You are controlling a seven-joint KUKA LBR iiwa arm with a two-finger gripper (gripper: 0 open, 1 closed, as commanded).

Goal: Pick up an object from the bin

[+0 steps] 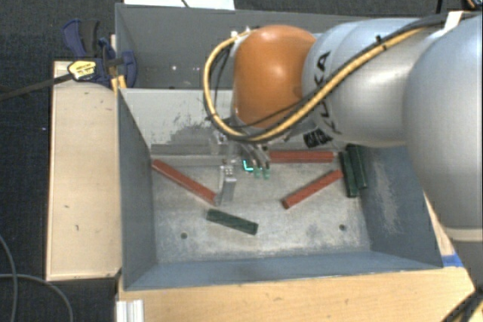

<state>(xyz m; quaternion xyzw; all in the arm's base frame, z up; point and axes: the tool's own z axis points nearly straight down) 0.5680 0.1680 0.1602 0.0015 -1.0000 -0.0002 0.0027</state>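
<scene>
So the gripper is down at the right end of a long red-brown flat stick, left of the grey metal bin's middle. Can't tell if it's spread or pinching.

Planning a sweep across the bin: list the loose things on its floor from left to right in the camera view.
Red-brown flat stick lying slantwise → dark green flat bar near the front → second red-brown stick slanting up rightward → dark green block by the right wall.
</scene>
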